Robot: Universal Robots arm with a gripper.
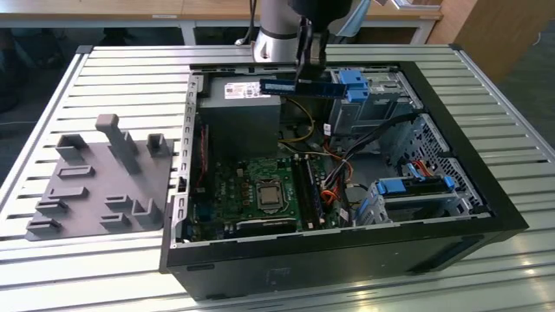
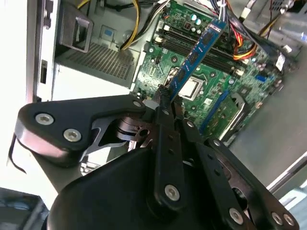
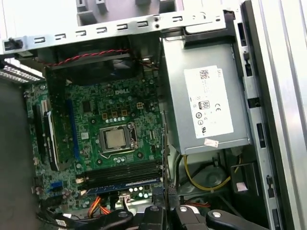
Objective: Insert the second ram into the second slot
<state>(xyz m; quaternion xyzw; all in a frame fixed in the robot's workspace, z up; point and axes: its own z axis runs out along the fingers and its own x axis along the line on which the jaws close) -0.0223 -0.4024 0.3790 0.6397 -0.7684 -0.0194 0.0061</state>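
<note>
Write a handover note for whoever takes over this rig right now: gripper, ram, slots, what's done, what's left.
The gripper is shut on the ram.
The ram is held level in the air over the open case, clear of the motherboard.
The slots: the black ones look bare; a blue stick seems seated beside them.
Done: ram picked up and in the grip.
Left: ram not yet in its slot.
</note>
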